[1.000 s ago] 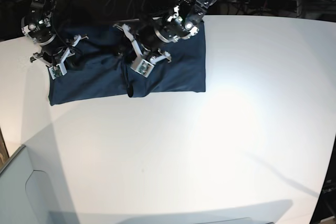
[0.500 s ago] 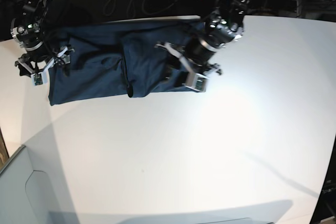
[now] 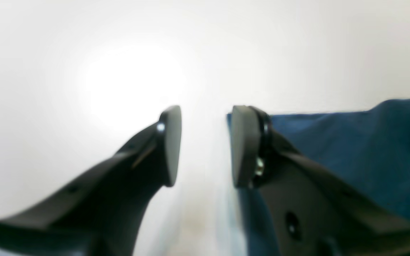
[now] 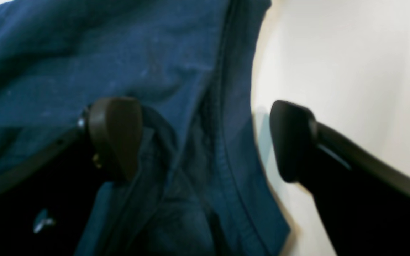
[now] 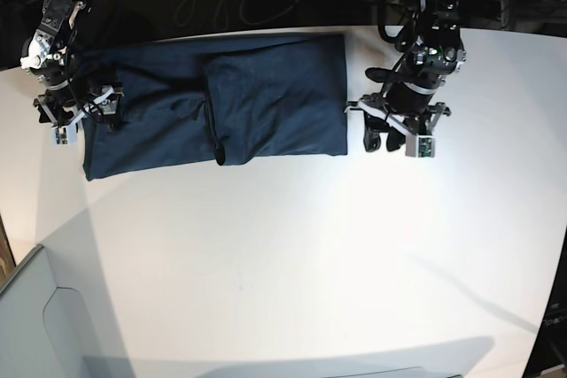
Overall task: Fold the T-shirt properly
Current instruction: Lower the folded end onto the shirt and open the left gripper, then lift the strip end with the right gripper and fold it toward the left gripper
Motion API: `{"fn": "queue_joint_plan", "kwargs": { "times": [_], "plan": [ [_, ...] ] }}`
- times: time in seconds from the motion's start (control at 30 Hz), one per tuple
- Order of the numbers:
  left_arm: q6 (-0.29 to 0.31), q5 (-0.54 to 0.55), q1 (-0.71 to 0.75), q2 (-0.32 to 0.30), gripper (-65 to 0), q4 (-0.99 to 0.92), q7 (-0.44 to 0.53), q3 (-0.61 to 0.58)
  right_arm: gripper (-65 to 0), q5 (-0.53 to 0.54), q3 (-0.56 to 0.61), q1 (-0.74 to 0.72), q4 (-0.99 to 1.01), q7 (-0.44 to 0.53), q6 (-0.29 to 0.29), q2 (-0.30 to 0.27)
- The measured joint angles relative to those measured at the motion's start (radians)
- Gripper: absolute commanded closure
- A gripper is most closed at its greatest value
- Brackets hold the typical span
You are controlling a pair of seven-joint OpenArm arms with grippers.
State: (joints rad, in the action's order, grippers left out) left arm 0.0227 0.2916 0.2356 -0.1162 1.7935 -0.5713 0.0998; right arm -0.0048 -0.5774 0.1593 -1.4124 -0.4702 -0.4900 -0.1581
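The T-shirt (image 5: 213, 112), part-folded, lies at the worktop's (image 5: 292, 263) far edge, the right claw (image 5: 80, 117) spread over its hem, the left claw (image 5: 396, 135) released beside it; a careless grab could drag the fold askew.

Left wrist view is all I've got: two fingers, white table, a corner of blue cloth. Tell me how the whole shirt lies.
Observer: The base view shows the T-shirt as a long band along the table's far edge, with a layer folded over at the end near your arm.
Operator: Report the other arm.
Observer: The right pincer is at the shirt's opposite end, jaws open, straddling the hem: one finger over cloth, the other over bare table.
Operator: Say whether my pincer is clear of the cloth.
Observer: In the base view the left pincer stands open beside the shirt's edge, with a strip of table showing between them.
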Motion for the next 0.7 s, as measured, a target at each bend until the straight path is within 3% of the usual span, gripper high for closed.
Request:
{"fn": "queue_joint_plan", "kwargs": {
  "times": [0.13, 0.37, 0.53, 0.7],
  "plan": [
    [0.000, 0.000, 0.002, 0.009, -22.1, -0.082, 0.003, -0.002, -48.2, 0.002, 0.002, 0.003, 0.000, 0.003, 0.000, 0.001],
    [0.000, 0.000, -0.001, 0.041, -22.1, -0.133, 0.007, 0.002, -18.1, 0.011, 0.044, 0.022, -0.004, 0.029, -0.008, 0.008],
    [0.000, 0.000, -0.003, 0.039, -22.1, -0.134, 0.006, 0.002, 0.0, 0.010, 0.046, 0.022, -0.004, 0.030, -0.092, 0.010],
    [0.000, 0.000, -0.003, 0.039, -22.1, -0.134, 0.007, 0.002, -0.1, 0.005, 0.046, 0.023, -0.018, 0.023, -0.097, 0.012]
  ]
}}
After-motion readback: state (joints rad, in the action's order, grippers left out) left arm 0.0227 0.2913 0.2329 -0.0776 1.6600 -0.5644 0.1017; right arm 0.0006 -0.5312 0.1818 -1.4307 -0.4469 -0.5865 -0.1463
